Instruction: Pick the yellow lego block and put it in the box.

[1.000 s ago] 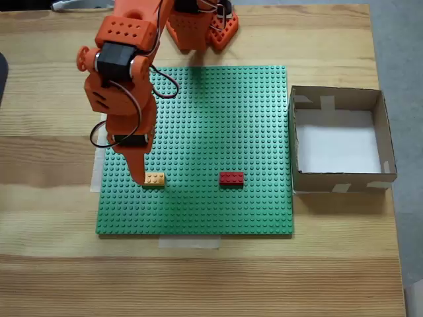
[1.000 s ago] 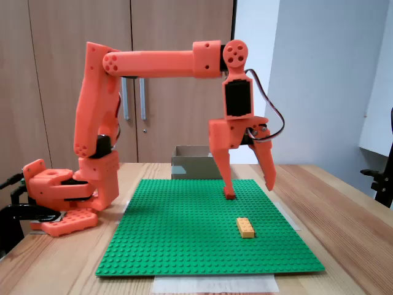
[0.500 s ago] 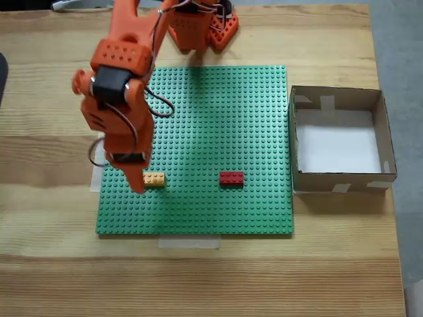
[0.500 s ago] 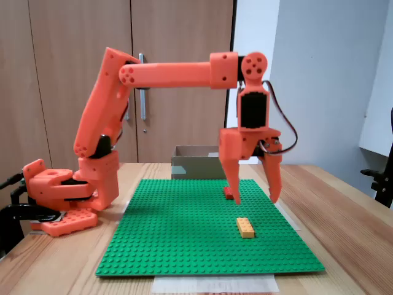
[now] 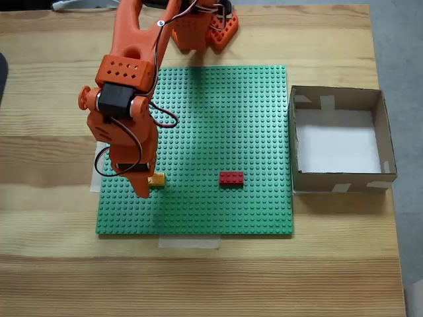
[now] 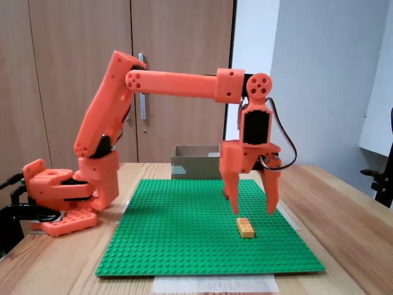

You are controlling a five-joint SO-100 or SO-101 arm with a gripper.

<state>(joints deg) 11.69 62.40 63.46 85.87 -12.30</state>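
The yellow lego block [image 6: 246, 227] lay flat on the green baseplate [image 6: 184, 233], not yet picked up, so the task was at its approach stage with the grasp, the carry and the drop all left to do. The end effector [image 6: 252, 211] hung with its jaws spread apart and gripping nothing; in the side-on fixed view its two fingertips pointed down, with the block just below and between them, apart from both tips as far as that view showed. In the fixed view from above, the end effector [image 5: 141, 191] covered part of the yellow lego block [image 5: 157, 179], leaving only the block's right end showing beside the orange finger. Whether the tips stood low enough to close on the block could not be told for certain; judged from the side-on view, a short further descent seemed needed before closing. Farther out to the right in the view from above, a red brick [image 5: 231, 177] sat on the same baseplate, well apart from the end effector. Beyond the baseplate's right edge stood the box [image 5: 386, 142], resting on the wooden surface [image 5: 198, 277], with nothing on its white floor. The box [image 6: 190, 161] appeared behind the arm in the side-on view.
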